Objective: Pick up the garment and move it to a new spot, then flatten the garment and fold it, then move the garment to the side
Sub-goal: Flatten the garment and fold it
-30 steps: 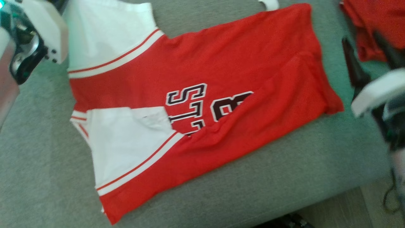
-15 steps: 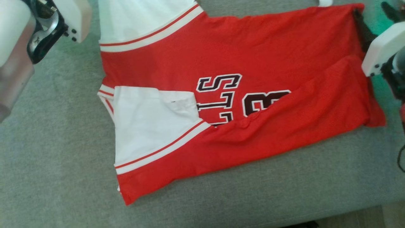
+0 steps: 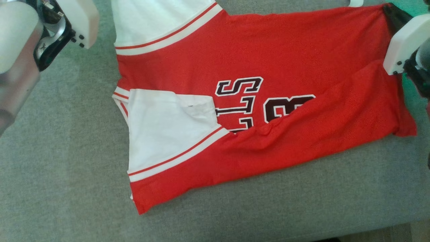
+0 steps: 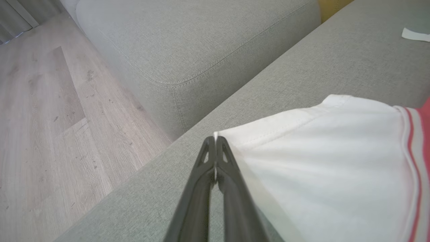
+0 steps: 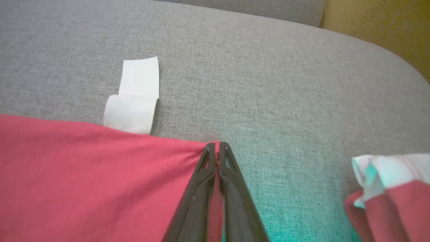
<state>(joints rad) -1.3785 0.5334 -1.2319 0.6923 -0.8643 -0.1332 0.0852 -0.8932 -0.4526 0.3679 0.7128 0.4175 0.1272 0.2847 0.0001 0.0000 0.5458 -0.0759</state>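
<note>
A: Where is the garment point(image 3: 255, 101) lying?
B: Across the cushion point(image 3: 67, 168), long axis running between the arms. The left gripper point(image 4: 215, 139) is pinching its white sleeve point(image 4: 319, 161), and the right gripper point(image 5: 217, 144) is pinching its red hem point(image 5: 100, 161).

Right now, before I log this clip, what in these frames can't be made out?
Head view: the print on the garment is partly covered by its folded red flap and near white sleeve, so it is not fully readable.
Head view: the far sleeve is cut off by the top edge.
Right wrist view: a second red-and-white cloth is cut off by the frame edge, type unclear.
Right wrist view: the white strip meets the garment's edge, attachment unclear.
</note>
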